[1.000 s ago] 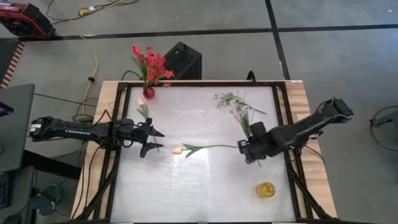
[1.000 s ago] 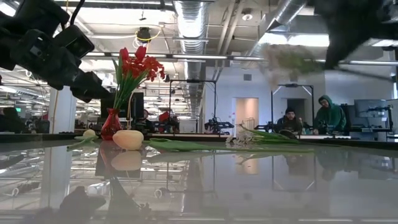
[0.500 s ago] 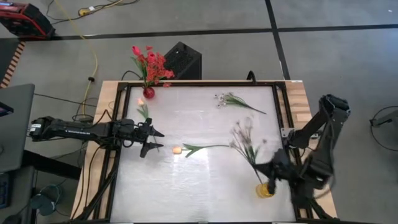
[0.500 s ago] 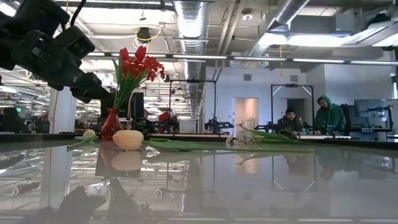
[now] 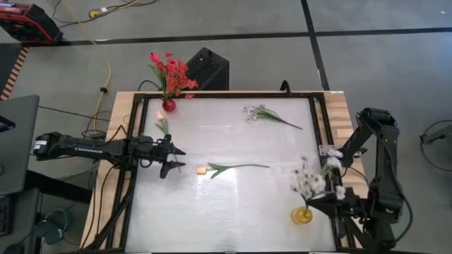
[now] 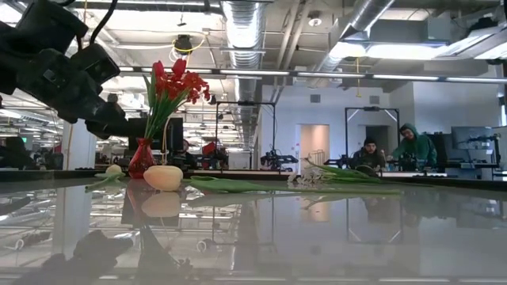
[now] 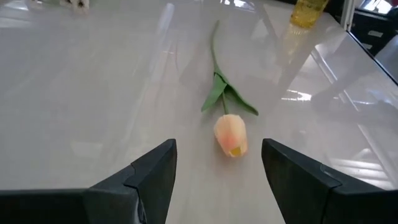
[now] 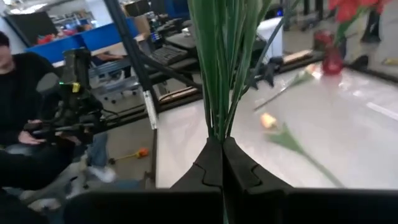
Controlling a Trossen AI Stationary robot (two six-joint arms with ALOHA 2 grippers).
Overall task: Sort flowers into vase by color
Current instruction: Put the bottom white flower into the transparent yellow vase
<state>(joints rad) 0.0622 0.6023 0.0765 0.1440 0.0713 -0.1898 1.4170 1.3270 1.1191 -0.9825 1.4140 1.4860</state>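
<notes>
My right gripper (image 8: 222, 163) pinches the green stems of a white-blossom sprig (image 5: 311, 178), a grip only its wrist view shows; from above, the sprig stands over the yellow vase (image 5: 301, 215) at the desk's (image 5: 233, 204) five o'clock. My left gripper (image 5: 174, 158), partly open, hovers by a pale orange tulip (image 7: 231, 134) lying mid-desk. Red flowers (image 6: 173, 81) fill the red vase (image 5: 169, 105) at eleven o'clock.

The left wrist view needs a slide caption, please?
Open left gripper faces a pale orange tulip lying on the table.
</notes>
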